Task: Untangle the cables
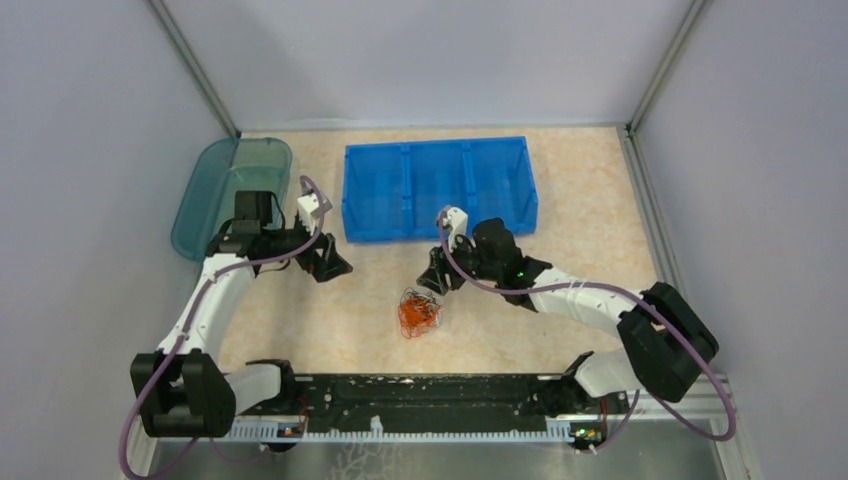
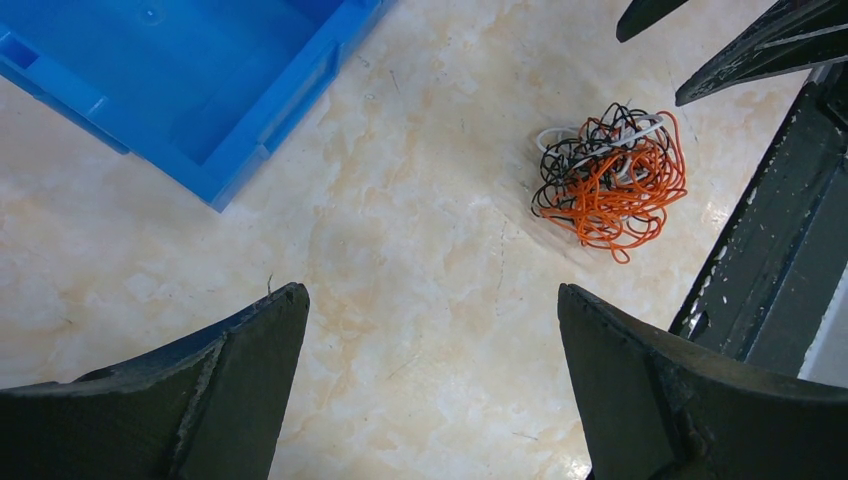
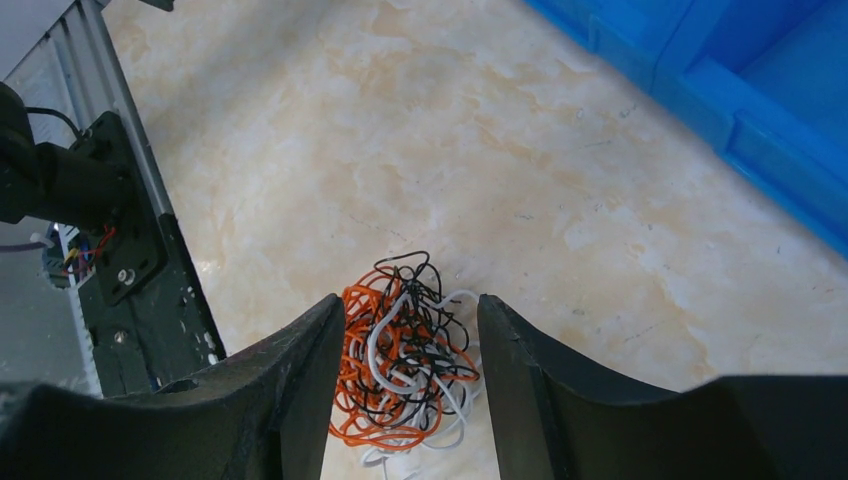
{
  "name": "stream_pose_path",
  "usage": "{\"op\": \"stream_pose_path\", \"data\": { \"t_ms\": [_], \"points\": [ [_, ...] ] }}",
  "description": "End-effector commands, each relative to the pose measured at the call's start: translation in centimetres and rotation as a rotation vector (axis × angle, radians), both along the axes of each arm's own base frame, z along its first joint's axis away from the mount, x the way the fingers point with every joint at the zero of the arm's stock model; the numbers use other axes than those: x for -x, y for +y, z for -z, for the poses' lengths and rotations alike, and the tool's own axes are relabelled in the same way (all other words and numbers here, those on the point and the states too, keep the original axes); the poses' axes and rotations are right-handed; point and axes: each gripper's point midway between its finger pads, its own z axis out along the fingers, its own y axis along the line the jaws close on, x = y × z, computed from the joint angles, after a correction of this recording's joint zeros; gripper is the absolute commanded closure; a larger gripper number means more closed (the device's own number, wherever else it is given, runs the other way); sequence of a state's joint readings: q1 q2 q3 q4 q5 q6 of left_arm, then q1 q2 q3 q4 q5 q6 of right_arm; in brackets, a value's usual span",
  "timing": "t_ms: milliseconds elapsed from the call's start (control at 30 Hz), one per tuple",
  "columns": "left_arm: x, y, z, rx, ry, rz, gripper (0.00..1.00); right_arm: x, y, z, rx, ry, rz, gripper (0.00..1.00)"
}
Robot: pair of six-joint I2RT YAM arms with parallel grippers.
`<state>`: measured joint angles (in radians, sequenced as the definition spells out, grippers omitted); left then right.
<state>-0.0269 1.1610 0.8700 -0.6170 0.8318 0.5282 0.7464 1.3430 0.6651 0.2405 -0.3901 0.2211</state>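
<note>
Nearest in the top view, a black base rail (image 1: 420,400) edged with a pale toothed strip spans the near side. Two white, jointed arms reach out from it over a glossy, beige-marbled table (image 1: 590,230). Between them lie the cables (image 1: 419,313), hair-thin wires knotted into one small, roughly round clump. It is mostly orange-red with black strands, and a shade longer near-to-far than across. The left claw (image 1: 325,262) hangs well to the clump's left and farther out. The right claw (image 1: 438,278) sits just beyond the clump. Behind stands a rigid blue plastic bin (image 1: 440,190) with three compartments. By the left wall is a translucent teal open bin with rounded corners.

From the left wrist, two matt black, wedge-shaped fingers (image 2: 230,390) fill the bottom, spread wide over bare table. The clump lies apart from them, up and to the right, beside the rail. Orange loops bunch at its lower right and black ones at its left, while a white loop arches along its top toward the upper left. Dark tips of the right claw hang above it without touching.

From the right wrist, that claw's scuffed black wedges stand narrowly parted, gripping nothing. The clump shows through the gap, on the table under the tips. Here it reads longer along the gap than across. A black loop points away from the camera, white strands trail toward it, and orange lies on the left.
</note>
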Motion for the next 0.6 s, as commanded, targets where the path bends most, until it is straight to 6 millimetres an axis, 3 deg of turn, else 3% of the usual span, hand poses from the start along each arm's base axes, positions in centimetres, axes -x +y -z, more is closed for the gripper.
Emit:
{"op": "stream_pose_path", "data": {
  "t_ms": [0, 467, 567],
  "points": [
    [0.0, -0.7, -2.1, 0.027, -0.048, 0.033, 0.00, 1.0, 0.6, 0.4, -0.013, 0.011, -0.050, 0.48],
    [0.4, -0.6, -2.5, 0.018, -0.066, 0.034, 0.00, 1.0, 1.6, 3.1, 0.016, 0.070, -0.090, 0.53],
    [0.4, -0.7, -2.5, 0.017, -0.064, 0.033, 0.00, 1.2, 1.5, 3.4, 0.019, 0.073, -0.093, 0.62]
  ]
}}
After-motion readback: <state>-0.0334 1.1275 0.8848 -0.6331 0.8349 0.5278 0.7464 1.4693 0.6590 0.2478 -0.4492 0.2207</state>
